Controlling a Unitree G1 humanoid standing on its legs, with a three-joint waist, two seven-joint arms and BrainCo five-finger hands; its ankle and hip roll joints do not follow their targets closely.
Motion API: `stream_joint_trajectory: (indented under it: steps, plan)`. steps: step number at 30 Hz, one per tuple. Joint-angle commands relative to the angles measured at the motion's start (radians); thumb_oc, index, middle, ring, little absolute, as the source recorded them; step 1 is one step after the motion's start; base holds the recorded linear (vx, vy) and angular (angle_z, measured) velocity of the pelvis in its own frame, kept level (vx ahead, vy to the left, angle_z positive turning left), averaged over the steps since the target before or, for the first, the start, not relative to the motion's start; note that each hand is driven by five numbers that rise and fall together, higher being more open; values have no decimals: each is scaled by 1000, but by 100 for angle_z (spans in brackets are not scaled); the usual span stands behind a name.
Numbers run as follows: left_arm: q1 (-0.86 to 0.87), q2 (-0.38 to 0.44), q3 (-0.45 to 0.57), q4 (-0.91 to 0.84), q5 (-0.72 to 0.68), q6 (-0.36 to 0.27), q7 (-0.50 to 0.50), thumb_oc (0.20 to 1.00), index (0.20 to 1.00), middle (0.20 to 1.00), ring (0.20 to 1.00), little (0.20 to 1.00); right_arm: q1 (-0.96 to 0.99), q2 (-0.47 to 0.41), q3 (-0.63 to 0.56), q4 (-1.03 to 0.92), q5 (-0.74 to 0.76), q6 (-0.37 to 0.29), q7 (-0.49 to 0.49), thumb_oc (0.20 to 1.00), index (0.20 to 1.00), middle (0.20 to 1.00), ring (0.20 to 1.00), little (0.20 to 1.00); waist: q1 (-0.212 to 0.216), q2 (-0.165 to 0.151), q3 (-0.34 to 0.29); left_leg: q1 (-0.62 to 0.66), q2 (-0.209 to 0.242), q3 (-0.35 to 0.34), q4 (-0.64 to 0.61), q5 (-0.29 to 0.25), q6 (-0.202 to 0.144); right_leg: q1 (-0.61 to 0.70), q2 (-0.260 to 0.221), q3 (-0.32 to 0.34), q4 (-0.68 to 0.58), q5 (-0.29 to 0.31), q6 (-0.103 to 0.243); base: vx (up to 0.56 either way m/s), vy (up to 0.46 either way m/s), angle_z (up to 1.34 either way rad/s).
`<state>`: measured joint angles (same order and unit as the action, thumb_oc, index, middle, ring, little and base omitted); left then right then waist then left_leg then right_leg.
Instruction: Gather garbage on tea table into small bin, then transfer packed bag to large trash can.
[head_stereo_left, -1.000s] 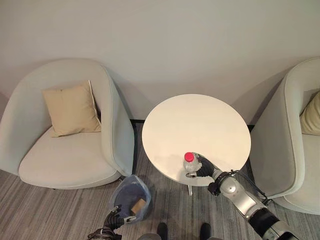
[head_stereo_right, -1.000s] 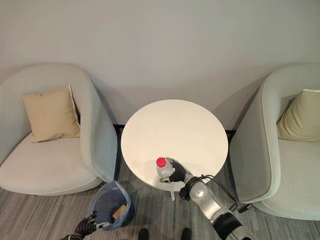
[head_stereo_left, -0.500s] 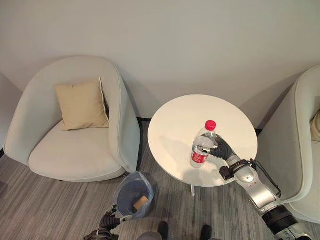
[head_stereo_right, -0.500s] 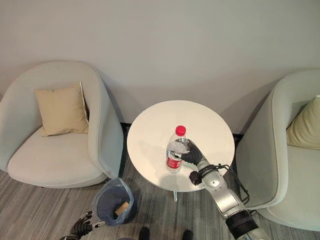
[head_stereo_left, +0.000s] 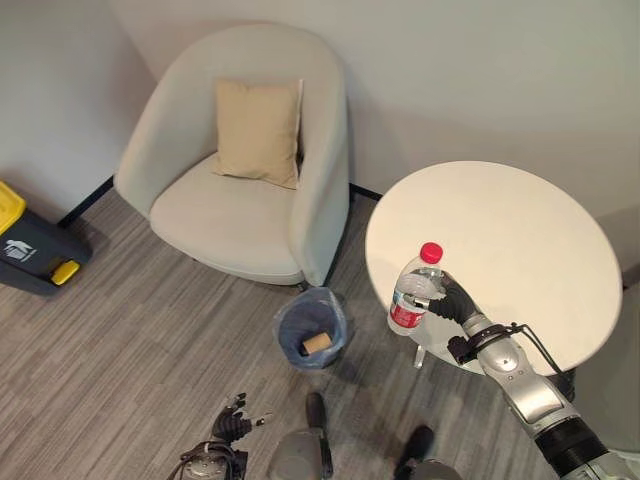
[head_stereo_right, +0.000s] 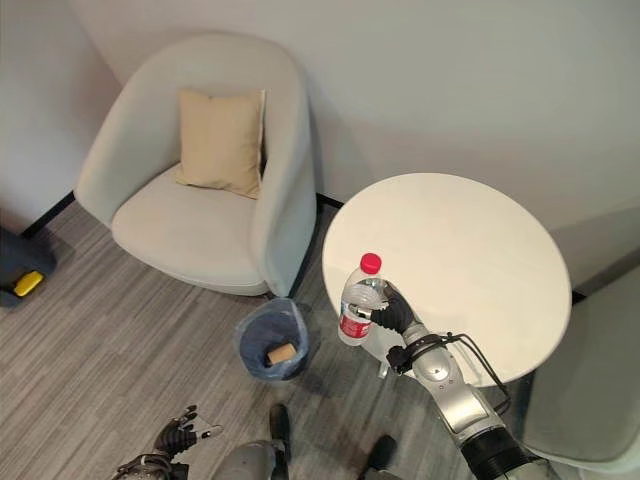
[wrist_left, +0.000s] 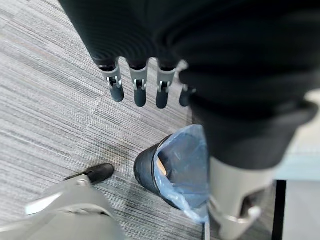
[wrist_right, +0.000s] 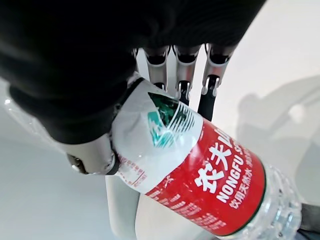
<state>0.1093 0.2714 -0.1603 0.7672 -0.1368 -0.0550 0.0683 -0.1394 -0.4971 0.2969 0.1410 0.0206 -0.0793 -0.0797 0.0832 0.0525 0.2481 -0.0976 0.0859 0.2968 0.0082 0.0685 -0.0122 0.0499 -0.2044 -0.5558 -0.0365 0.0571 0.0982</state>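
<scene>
The plastic bottle (head_stereo_left: 413, 290) is clear, with a red cap and a red-and-white label band round its lower body. It stands upright in the air, over the near left edge of the round white tea table (head_stereo_left: 520, 240), held clear of the tabletop. The right hand (head_stereo_left: 455, 300) has its fingers and thumb curled round the bottle's midsection; the right wrist view shows the fingers (wrist_right: 184, 75) lying against the label and the thumb closing from the other side.

The small bin (head_stereo_left: 310, 327) sits on the grey striped floor (head_stereo_left: 130, 330), near the table's left edge and just in front of the armchair (head_stereo_left: 250, 170). It is lined with a blue bag and holds a brown cork-like piece (head_stereo_left: 315, 343). Bare floor lies all round the bin's near and left sides. The armchair carries a tan cushion (head_stereo_left: 258, 130). A dark bin with a yellow lid (head_stereo_left: 30, 245) stands well apart at the far left wall.

The left hand (head_stereo_right: 178, 436) hangs low over the floor, well apart from the bin, fingers (wrist_left: 139, 87) straight and spread, holding nothing.
</scene>
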Motion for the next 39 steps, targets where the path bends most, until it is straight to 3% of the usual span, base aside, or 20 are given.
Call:
stream_joint_trajectory:
  steps: [1, 4, 6, 8, 9, 14, 17, 22, 27, 29, 30, 31, 34, 39]
  plan:
    - [-7, 52, 1, -15, 16, -37, -1, 1000, 1000, 1000, 1000, 1000, -46, 17, -8, -69, 14, -52, -16, 200, 200, 200, 200, 200, 1, -44, -33, -26, 19, -32, 120, -131, -60, 27, -4, 75, 52, -175, 16, 130, 239, 29]
    - [-11, 59, -1, -15, 18, -33, -2, 1000, 1000, 1000, 1000, 1000, -55, 36, 3, -66, 14, -50, -11, 200, 200, 200, 200, 200, 13, -50, -24, -39, -13, -53, 140, -165, -29, -1, -50, 103, 129, -180, 26, 107, 273, 5]
    - [-37, 79, -1, -25, 17, -31, 5, 1000, 1000, 1000, 1000, 1000, -72, 50, 14, -72, 19, -53, -11, 200, 200, 200, 200, 200, 12, -49, -3, -54, -35, -75, 167, -193, -3, -71, -77, 169, 243, -182, 31, 92, 252, 0]
    - [-54, 90, -1, -44, 11, -32, 14, 1000, 1000, 1000, 1000, 1000, -85, 52, 25, -80, 15, -54, -11, 200, 200, 200, 200, 200, -4, -45, 13, -54, -52, -78, 155, -180, 19, -158, -39, 255, 295, -165, 14, 39, 169, -1]
    - [-53, 89, 5, -66, -5, -34, 17, 1000, 1000, 1000, 1000, 1000, -91, 50, 31, -85, 20, -53, -6, 200, 200, 200, 200, 200, -20, -38, 26, -32, -68, -94, 138, -180, 25, -206, 10, 327, 277, -158, 14, 73, 126, -5]
    - [-67, 87, -5, -71, -1, -35, 11, 1000, 1000, 1000, 1000, 1000, -69, 34, 26, -84, 12, -51, 0, 200, 200, 200, 200, 200, -50, -47, 45, -16, -109, -167, 128, -180, 30, -246, 72, 415, 217, -138, 13, 74, -10, 31]
    - [-70, 78, -14, -57, 13, -34, 10, 1000, 1000, 1000, 1000, 1000, -48, 23, 25, -65, 7, -53, 6, 200, 200, 200, 200, 200, -46, -54, 42, -43, -121, -194, 143, -170, 16, -223, 78, 416, 186, -130, 1, -11, -82, 83]
    - [-83, 80, -26, -26, 26, -27, 9, 1000, 1000, 1000, 1000, 1000, -62, 5, 56, -31, 1, -45, 21, 200, 200, 200, 200, 200, -39, -61, 36, -71, -112, -236, 129, -143, -14, -202, 79, 355, 143, -130, -14, -20, -106, 47]
    - [-136, 99, -49, -19, 13, -31, 34, 1000, 1000, 1000, 1000, 1000, -177, 13, 129, 27, -19, -49, -5, 200, 200, 200, 200, 200, -11, -66, 110, -195, -104, -269, 212, -134, -27, -289, 58, 310, 220, -142, -32, -154, -74, 44]
    - [-157, 107, -57, -25, -3, -32, 50, 1000, 1000, 1000, 1000, 1000, -236, 22, 149, 56, -30, -45, -30, 200, 200, 200, 200, 200, 2, -60, 133, -253, -104, -277, 252, -137, -30, -351, 49, 299, 279, -162, -40, -132, -30, 17]
    - [-183, 110, -72, -40, -35, -37, 70, 1000, 1000, 1000, 1000, 1000, -308, 33, 159, 84, -47, -39, -77, 200, 200, 200, 200, 200, 15, -49, 165, -339, -108, -284, 303, -136, -28, -443, 33, 287, 368, -188, -48, -24, -25, 17]
    - [-188, 109, -79, -48, -44, -40, 72, 1000, 1000, 1000, 1000, 1000, -330, 37, 163, 97, -53, -35, -92, 200, 200, 200, 200, 200, 18, -44, 173, -362, -106, -290, 330, -164, -32, -474, 32, 298, 412, -227, -47, -75, -32, 36]
    - [-234, 122, -98, -59, -67, -47, 95, 1000, 1000, 1000, 1000, 1000, -428, 27, 167, 137, -71, -24, -151, 200, 200, 200, 200, 200, 19, -34, 207, -499, -111, -292, 423, -171, -26, -616, 6, 298, 534, -261, -60, -101, 12, 51]
    - [-342, 146, -144, -58, -96, -54, 130, 1000, 1000, 1000, 1000, 1000, -708, -18, 210, 298, -83, 1, -242, 200, 200, 200, 200, 200, 27, -25, 245, -826, -128, -303, 617, -195, -8, -954, -40, 340, 781, -322, -85, -97, 19, 29]
